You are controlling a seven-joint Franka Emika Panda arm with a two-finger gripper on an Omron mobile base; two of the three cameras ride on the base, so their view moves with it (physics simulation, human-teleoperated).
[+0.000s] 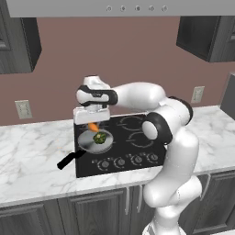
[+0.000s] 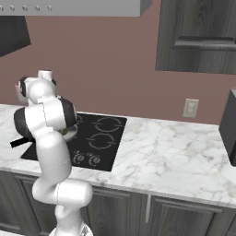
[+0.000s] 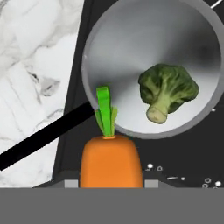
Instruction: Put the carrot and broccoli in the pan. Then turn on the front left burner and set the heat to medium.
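Gripper [image 1: 93,123] clamped on carrot [image 3: 110,159], hanging over pan [image 3: 131,48] near its handle-side rim; broccoli [image 3: 167,89] already inside. Shift toward pan centre before release so it clears the rim.

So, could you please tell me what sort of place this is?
A kitchen, rendered: a black four-burner cooktop set in a white marble counter, dark wooden cabinets on the wall.
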